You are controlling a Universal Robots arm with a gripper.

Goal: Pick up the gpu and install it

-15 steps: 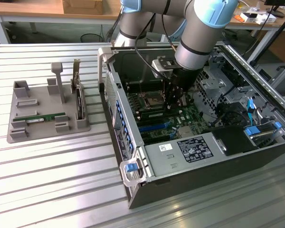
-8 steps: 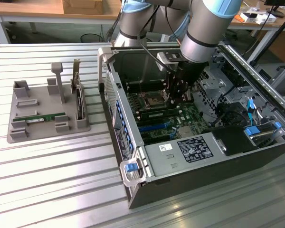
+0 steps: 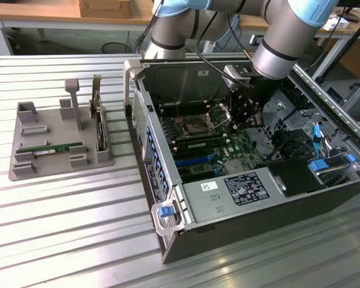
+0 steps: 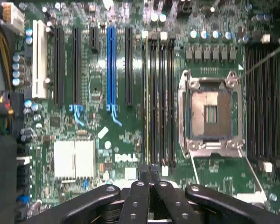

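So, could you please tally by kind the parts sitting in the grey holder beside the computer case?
Green stick, lying flat: 1
Upright card with metal bracket: 1
Total: 2 parts in the grey holder

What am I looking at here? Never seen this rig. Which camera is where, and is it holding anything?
It is a single robot arm reaching into an open computer case on a slatted metal table. The exterior view comes from a camera off the arm. The wrist view looks down from the arm past its tool onto the motherboard and its empty processor socket. At the exterior view's left, a grey holder carries a green stick lying flat and an upright card. The tool holds nothing.
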